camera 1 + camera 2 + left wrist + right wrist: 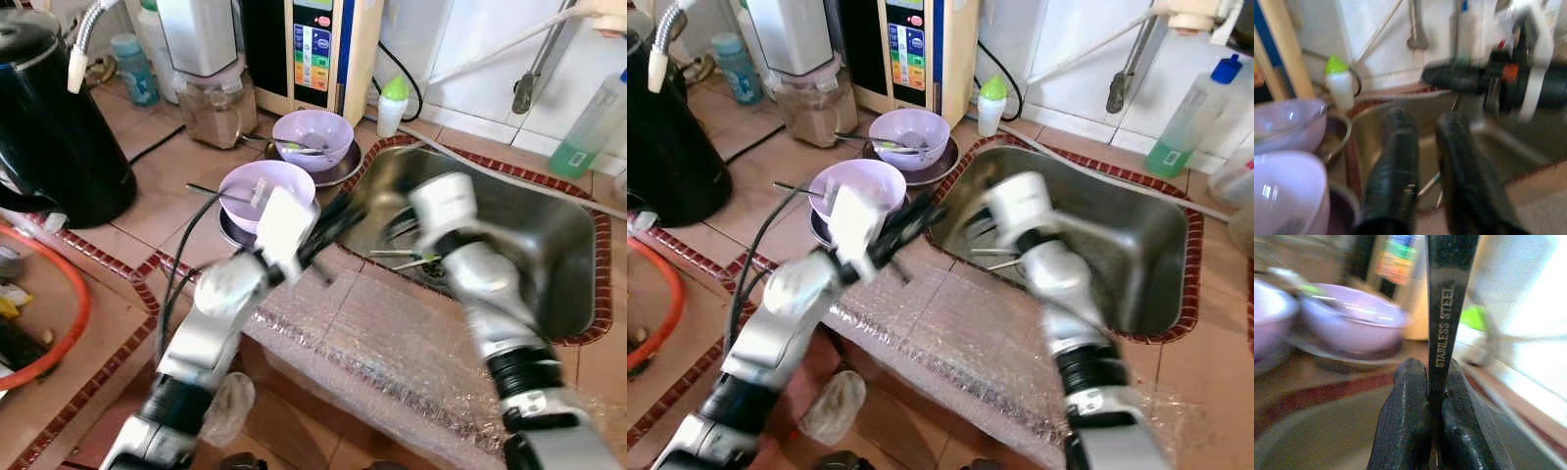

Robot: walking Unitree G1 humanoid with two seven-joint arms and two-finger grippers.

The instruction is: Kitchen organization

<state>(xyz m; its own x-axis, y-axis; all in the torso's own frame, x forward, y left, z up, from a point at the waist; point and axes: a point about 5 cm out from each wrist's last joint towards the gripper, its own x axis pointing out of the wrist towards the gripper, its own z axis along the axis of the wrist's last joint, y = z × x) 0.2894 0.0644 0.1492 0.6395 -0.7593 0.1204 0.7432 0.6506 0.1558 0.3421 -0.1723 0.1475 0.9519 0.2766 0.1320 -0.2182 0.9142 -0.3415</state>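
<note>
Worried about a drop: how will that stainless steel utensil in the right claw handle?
The utensil handle looks polished and flat, so it is probably slippery. The right claw pinches it only by the narrow stem, so it may pivot or slide. Being metal, it is likely stiff and not fragile, falling into the sink at worst.

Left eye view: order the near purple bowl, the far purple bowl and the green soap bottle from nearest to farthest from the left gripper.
From the left gripper:
1. Near purple bowl, just beside it on the counter.
2. Far purple bowl, behind, by the sink's corner.
3. Green soap bottle, far right, at the wall.
</note>
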